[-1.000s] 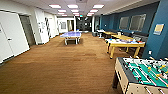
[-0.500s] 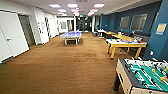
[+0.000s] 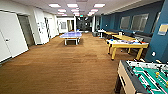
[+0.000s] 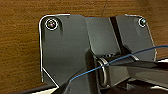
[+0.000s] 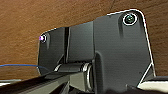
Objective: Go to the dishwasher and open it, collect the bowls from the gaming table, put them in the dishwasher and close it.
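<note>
Brown wood floor (image 3: 62,67) stretches ahead; gaming table (image 3: 126,44), perhaps with bowls on it, stands far off; gripper fingers' state unclear.

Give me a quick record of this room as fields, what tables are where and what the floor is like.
Setting: long recreation room, ceiling lights on
Floor: brown wood-look floor
Near right: table-football table, green field with rods
Mid right: gaming table, white top, yellowish edge and legs, small items on it too blurred to identify
Far centre: blue table-tennis table
Left wall: white doors
Right wall: dark blue wall
Wrist views: floor beneath the arms
</note>
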